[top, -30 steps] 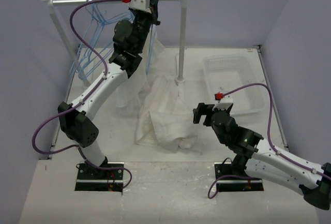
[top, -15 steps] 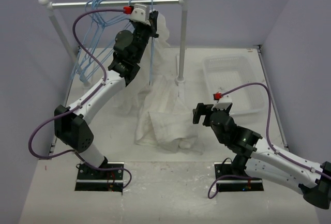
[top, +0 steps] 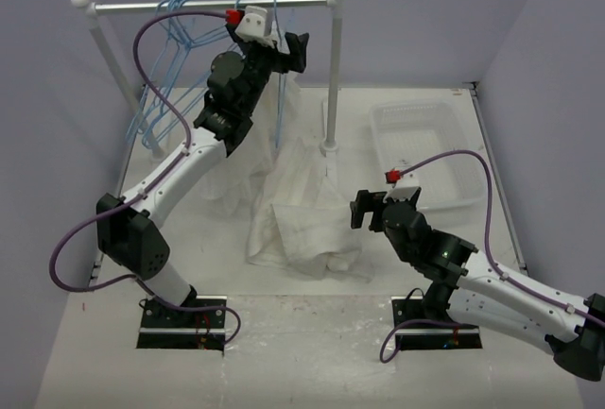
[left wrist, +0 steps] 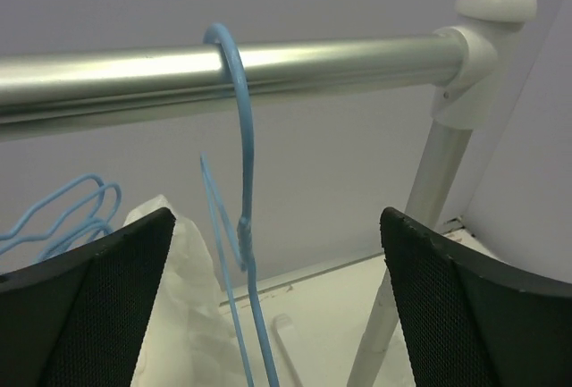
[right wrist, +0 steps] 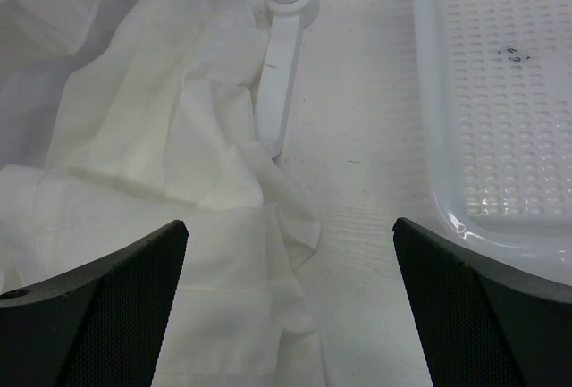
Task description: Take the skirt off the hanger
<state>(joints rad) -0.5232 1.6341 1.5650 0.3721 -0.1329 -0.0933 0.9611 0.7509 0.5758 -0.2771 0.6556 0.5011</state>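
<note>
The left gripper [left wrist: 275, 217] is found with jaws apart at the rail [left wrist: 116, 70], with the hooked blue hanger [left wrist: 243, 181] between its fingers. The skirt [left wrist: 192, 315] is seen just beside that hanger, ungripped. The right gripper [right wrist: 290, 224] is likewise spread, above crumpled white cloth [right wrist: 179, 137].

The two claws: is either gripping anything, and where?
Nothing. The left gripper is open near the blue hanger; the right gripper is open above white cloth.
</note>
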